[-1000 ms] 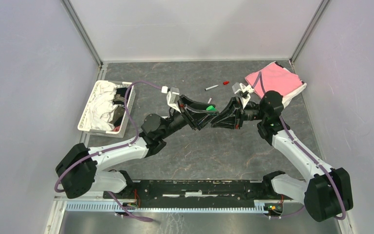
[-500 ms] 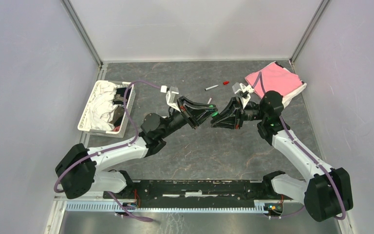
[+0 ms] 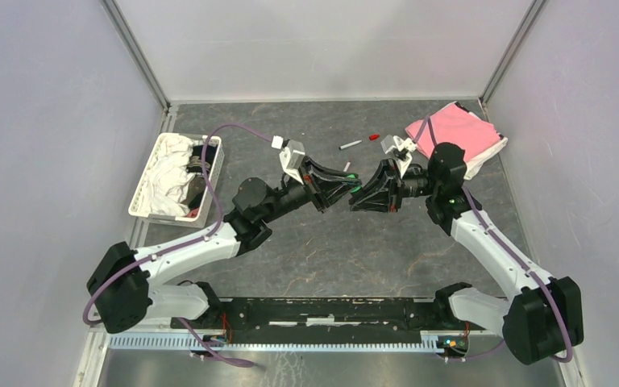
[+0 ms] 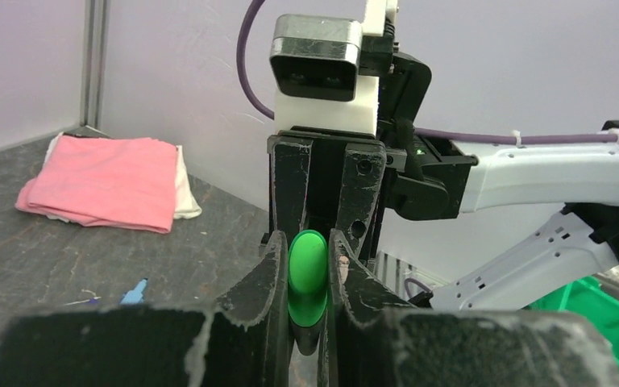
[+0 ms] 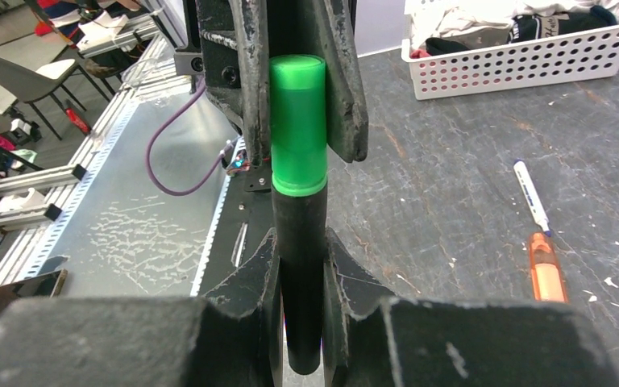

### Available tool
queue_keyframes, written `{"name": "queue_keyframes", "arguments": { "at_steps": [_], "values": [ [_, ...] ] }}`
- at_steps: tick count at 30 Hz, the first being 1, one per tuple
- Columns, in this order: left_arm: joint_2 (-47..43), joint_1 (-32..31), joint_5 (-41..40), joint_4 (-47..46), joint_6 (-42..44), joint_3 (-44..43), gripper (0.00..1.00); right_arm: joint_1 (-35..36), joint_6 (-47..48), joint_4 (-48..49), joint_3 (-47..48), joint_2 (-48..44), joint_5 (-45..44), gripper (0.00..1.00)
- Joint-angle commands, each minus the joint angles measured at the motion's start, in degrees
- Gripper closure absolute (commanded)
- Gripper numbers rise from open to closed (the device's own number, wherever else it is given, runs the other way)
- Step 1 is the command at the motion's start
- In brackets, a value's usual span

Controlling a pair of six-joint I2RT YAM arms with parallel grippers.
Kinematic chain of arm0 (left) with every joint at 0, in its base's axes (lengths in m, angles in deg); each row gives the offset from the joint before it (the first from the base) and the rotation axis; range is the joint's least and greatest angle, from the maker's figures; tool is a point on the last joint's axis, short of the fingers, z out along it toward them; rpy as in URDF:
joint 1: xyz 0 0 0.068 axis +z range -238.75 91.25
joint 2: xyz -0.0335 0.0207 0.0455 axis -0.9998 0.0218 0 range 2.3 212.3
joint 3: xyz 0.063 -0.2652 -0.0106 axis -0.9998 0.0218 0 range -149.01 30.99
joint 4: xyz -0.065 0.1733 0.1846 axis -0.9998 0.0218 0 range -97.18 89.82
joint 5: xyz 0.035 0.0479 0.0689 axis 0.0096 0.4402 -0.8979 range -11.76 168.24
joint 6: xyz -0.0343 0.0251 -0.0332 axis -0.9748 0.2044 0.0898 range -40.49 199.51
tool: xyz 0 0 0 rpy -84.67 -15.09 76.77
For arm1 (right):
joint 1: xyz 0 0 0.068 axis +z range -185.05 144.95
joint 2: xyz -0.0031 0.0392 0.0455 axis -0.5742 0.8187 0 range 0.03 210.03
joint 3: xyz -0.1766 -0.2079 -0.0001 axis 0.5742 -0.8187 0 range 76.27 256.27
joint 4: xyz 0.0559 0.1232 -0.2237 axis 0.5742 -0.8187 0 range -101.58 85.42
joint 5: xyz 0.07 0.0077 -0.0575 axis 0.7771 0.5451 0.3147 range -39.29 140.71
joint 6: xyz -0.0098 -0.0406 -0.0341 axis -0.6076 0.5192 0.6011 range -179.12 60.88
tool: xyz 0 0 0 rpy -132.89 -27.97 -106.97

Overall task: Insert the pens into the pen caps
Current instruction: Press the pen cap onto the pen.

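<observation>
basket far left, cloth far right, pen between them

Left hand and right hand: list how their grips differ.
The left hand clamps the green cap, while the right hand clamps the black barrel below that cap. In the top view the left hand reaches in from the left and the right hand from the right. Both are shut and meet tip to tip on one marker.
</observation>
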Motion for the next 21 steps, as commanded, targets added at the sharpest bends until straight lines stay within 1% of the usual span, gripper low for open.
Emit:
{"name": "queue_keyframes", "arguments": {
  "at_steps": [1,3,4,6,7,8,10,12,14,17,18,19,21],
  "values": [
    [1.49,-1.89,10.37,15.06,7.31,1.24,0.98,0.46,-1.58,5.62,5.34,0.57,-3.56,1.0],
    [2.44,-2.29,10.72,13.62,5.77,2.02,0.98,1.19,2.8,0.76,7.35,1.26,-5.05,1.0],
    [3.08,-2.54,10.3,12.44,4.5,2.53,0.98,1.53,2.91,0.74,7.51,1.62,-5.71,1.0],
    [4.37,-3.56,7.72,6.26,0.64,5.4,0.98,2.01,-1.29,5.87,6.36,2.24,-6.75,1.0],
    [4.96,-3.8,7.08,1.61,-1.23,7.56,0.98,2.08,-4.91,10.48,5.31,2.54,-6.6,1.0],
    [5.46,-3.92,6.71,-0.19,-2.88,8.55,0.98,2.08,-7.34,14.01,4.69,2.72,-6.64,1.0],
    [6.92,-4.24,7.11,-6.53,-6.36,10.89,0.98,2.04,-8.29,15.31,4.8,3.04,-7.28,1.0],
    [9.14,-4.82,8.39,-8.26,-8.63,11.25,0.98,2.08,-7.8,15.07,6.04,3.67,-7.84,1.0],
    [11.31,-5.92,8.11,-6.8,-9.11,10.87,0.98,2.17,-4.29,11.41,8.04,4.44,-9.07,1.0],
    [11.18,-8.61,4.1,5.85,-2.55,8.64,0.98,2.44,5.68,0.56,11.63,4.96,-11.74,1.0],
    [10.99,-8.86,4.23,7.95,-1.42,8.86,0.98,2.39,9.12,-2.96,12.92,4.92,-12.49,1.0],
    [10.63,-8.87,5.02,8.57,-0.85,9.67,0.98,2.31,11.83,-5.76,14.23,4.86,-13.07,1.0],
    [10.06,-8.91,7.63,8.9,-0.05,11.5,0.98,2.32,14.13,-7.85,15.6,5.02,-13.38,1.0]
  ]
}}
